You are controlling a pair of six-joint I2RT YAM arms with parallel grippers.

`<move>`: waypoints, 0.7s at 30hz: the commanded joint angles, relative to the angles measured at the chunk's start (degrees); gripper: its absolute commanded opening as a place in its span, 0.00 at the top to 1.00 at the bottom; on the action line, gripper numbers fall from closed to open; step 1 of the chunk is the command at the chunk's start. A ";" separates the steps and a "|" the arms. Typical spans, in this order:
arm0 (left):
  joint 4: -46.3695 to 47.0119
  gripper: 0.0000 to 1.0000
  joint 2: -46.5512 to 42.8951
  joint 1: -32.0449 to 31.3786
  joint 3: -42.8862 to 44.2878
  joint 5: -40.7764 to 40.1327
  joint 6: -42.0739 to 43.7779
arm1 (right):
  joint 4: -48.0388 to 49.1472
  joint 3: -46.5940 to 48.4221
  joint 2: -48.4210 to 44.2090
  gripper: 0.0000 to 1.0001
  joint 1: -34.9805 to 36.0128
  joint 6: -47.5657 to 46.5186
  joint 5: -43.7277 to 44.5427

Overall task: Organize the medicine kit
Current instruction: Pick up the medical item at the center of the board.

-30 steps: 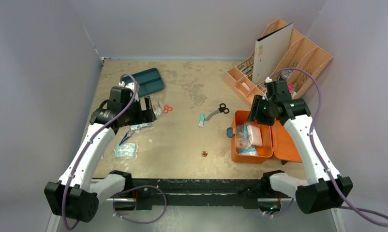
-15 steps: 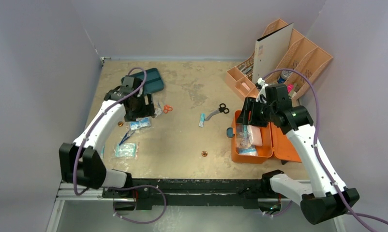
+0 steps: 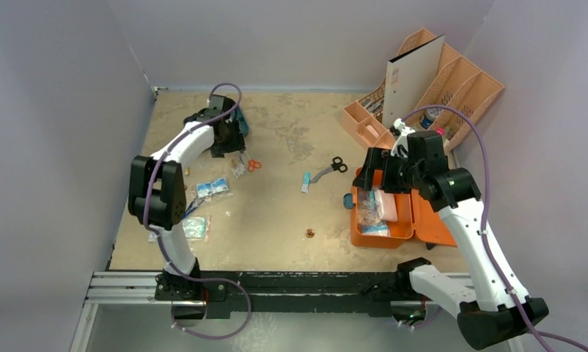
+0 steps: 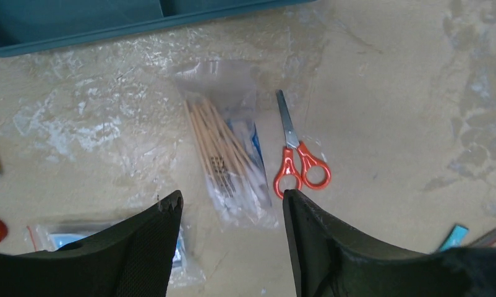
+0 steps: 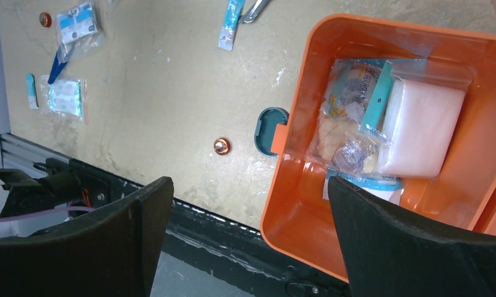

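The medicine kit [image 3: 379, 240] lay open on the surface [image 3: 291, 213], with packets in its tray. The right arm [image 3: 474, 235] rose beside the kit and bent over it, jaws spread wide and empty above the tray. Far left of the kit, the left arm [image 3: 181, 143] stretched out with its wrist turned down, jaws parted and empty over a bag of swabs [image 4: 224, 154] and orange scissors [image 4: 288, 133].

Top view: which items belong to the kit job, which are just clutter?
Job, likely: orange medicine kit, teal tray, bag of wooden sticks, orange scissors, black scissors, blue-white packets.
Lying about: peach desk organizer, small copper disc.
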 commanded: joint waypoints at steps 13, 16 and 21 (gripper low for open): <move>4.89 0.63 10.25 0.05 3.36 -6.13 -0.93 | 0.31 2.33 -2.68 0.01 0.24 -0.78 3.26; 5.52 0.68 10.25 0.04 2.84 -5.87 -0.31 | 0.48 2.11 -2.77 0.01 0.21 -1.02 2.69; 5.27 0.89 9.75 0.06 2.69 -5.20 -0.12 | 1.50 1.22 -3.16 0.01 0.18 -1.38 1.76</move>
